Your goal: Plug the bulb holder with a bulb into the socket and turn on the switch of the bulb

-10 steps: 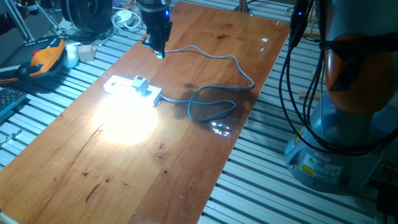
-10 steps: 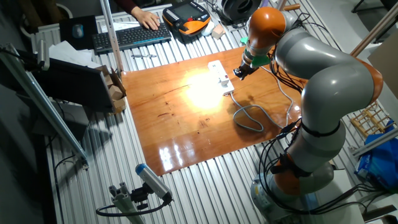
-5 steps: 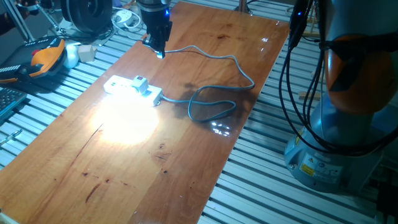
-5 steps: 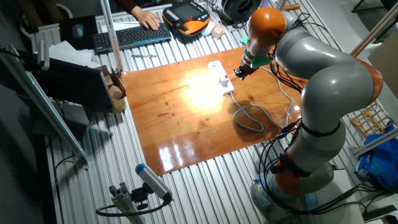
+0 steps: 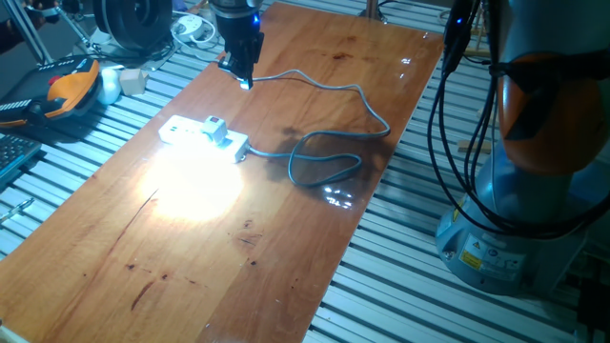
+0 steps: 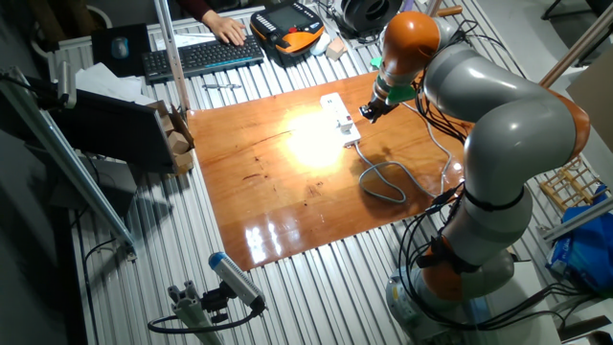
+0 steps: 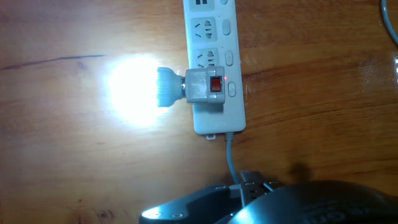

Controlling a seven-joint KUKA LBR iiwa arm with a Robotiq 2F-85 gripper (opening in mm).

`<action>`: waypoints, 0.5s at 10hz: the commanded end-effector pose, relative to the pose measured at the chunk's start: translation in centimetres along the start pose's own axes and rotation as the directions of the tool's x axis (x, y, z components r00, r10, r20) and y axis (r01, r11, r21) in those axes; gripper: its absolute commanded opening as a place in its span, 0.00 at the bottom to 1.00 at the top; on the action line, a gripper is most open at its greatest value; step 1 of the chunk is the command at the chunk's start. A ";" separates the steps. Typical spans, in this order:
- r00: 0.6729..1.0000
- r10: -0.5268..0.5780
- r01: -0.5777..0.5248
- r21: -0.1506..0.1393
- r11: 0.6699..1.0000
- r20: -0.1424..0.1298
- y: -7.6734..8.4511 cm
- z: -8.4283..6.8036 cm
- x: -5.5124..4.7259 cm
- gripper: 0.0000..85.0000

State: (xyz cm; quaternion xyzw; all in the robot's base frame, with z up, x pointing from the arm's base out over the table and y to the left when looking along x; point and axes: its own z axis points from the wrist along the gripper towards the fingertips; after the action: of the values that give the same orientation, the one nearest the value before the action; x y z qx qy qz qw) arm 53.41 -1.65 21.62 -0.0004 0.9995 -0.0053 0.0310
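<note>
Jaws shut on nothing, the dark two-finger gripper (image 5: 242, 76) hovers clear because the boxy white bulb holder (image 7: 207, 87), seated in the long white power strip (image 7: 213, 62), lights its frosted bulb (image 7: 134, 90).

The socket (image 7: 213, 65) lies flat on the table (image 5: 286, 238). The bulb holder (image 7: 206, 88) sits in its last outlet — the one nearest the cable (image 5: 324, 162) end — with the bulb (image 7: 166, 87) jutting sideways over the tabletop. The gripper (image 5: 240, 69) hangs above the table, well apart from the socket.

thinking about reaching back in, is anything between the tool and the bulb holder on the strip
Nothing visible stands between them. The tool hangs above bare table, away from the socket. The bulb holder is plugged into the strip's end outlet with its bulb lit; only the strip's grey cable runs beneath the tool.
</note>
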 end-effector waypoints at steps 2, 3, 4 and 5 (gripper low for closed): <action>1.000 -0.002 0.002 0.002 1.000 0.000 0.1 0.0 0.0 0.00; 1.000 -0.002 0.002 0.002 1.000 0.000 0.1 0.0 0.0 0.00; 1.000 0.000 0.000 0.002 1.000 0.000 0.1 0.0 0.0 0.00; 1.000 0.000 0.000 0.005 1.000 0.000 0.0 0.0 0.0 0.00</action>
State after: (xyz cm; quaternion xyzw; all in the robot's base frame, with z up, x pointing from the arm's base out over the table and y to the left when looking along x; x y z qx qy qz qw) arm 53.42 -1.61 21.63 -0.0002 0.9995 -0.0075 0.0309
